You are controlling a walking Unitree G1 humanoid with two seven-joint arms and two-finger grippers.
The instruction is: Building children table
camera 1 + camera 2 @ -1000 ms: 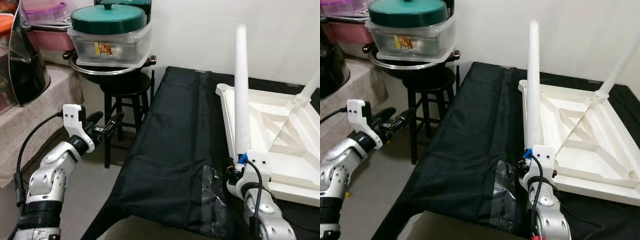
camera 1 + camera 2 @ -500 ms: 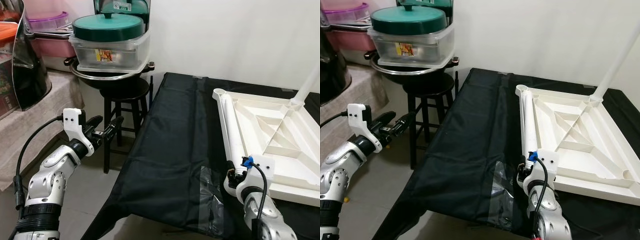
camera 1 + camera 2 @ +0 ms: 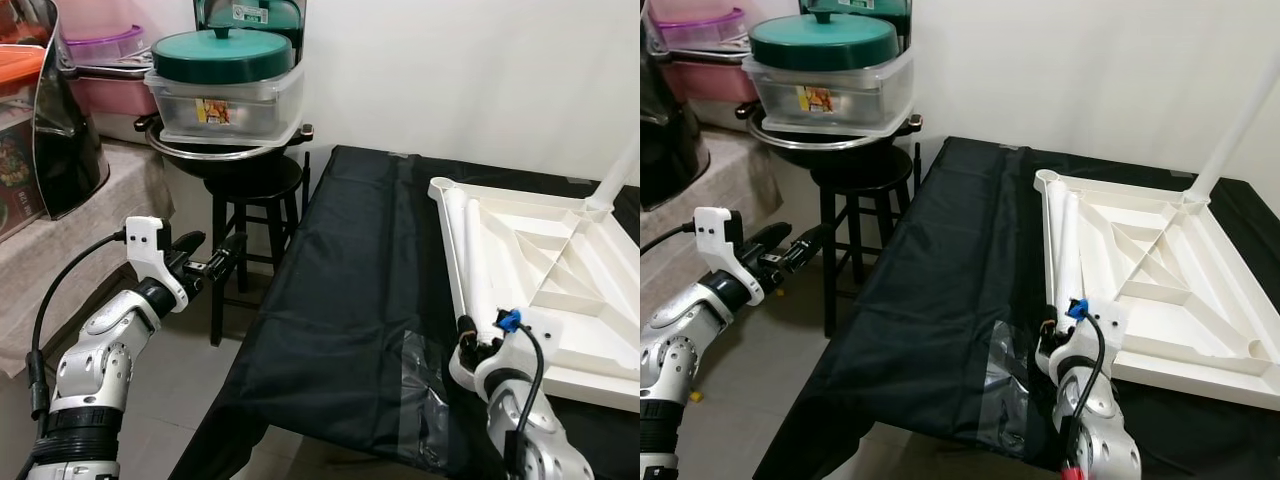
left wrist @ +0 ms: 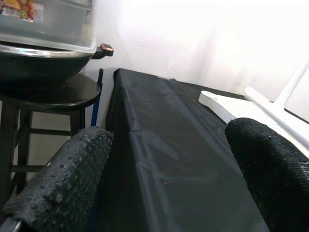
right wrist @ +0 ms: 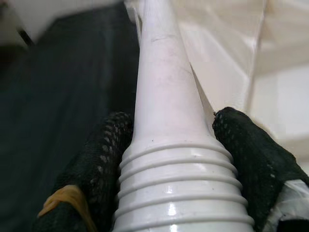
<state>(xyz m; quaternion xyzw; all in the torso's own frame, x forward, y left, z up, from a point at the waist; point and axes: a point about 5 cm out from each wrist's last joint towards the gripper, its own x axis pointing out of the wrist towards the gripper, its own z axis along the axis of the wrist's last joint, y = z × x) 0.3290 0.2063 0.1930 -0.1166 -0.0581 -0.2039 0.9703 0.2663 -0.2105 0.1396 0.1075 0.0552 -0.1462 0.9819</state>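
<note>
the right claw (image 5: 169,159) is gripping the threaded near end of a white table leg (image 3: 472,255), its black fingers (image 5: 248,145) pressing on either side. the leg is held up just above the left side of the upturned white tabletop (image 3: 560,290), which is resting on the black-draped worktop (image 3: 350,290). another leg (image 3: 618,175) is standing up at the tabletop's far right corner. the left claw (image 3: 215,265) is hovering released off the worktop's left side, near a black stool (image 3: 250,195) carrying a pan and a lidded container (image 3: 222,80).
</note>
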